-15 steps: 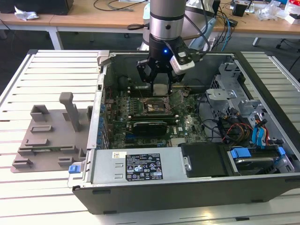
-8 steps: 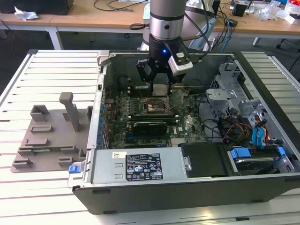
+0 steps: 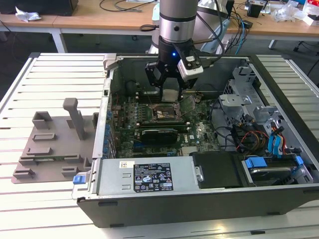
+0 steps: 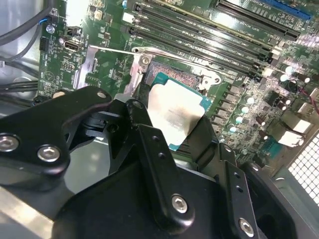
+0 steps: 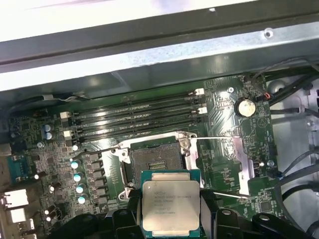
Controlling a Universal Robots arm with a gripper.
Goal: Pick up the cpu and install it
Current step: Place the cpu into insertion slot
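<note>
Black metal gripper (image 3: 170, 93) is clamped on the cpu (image 5: 171, 205), a flat square chip with a matte silver-grey lid, a teal-green edge and faint print on top. It hangs just over the open dark square socket (image 5: 156, 162) on the green motherboard (image 5: 227, 114), with long black memory slots (image 5: 139, 117) beyond. All of this sits inside an open dark metal computer case (image 3: 149, 206) with a printed label sticker (image 3: 152, 178), lying on a white slatted table (image 3: 55, 69). A grey plastic tray (image 3: 50, 144) lies beside the case.
</note>
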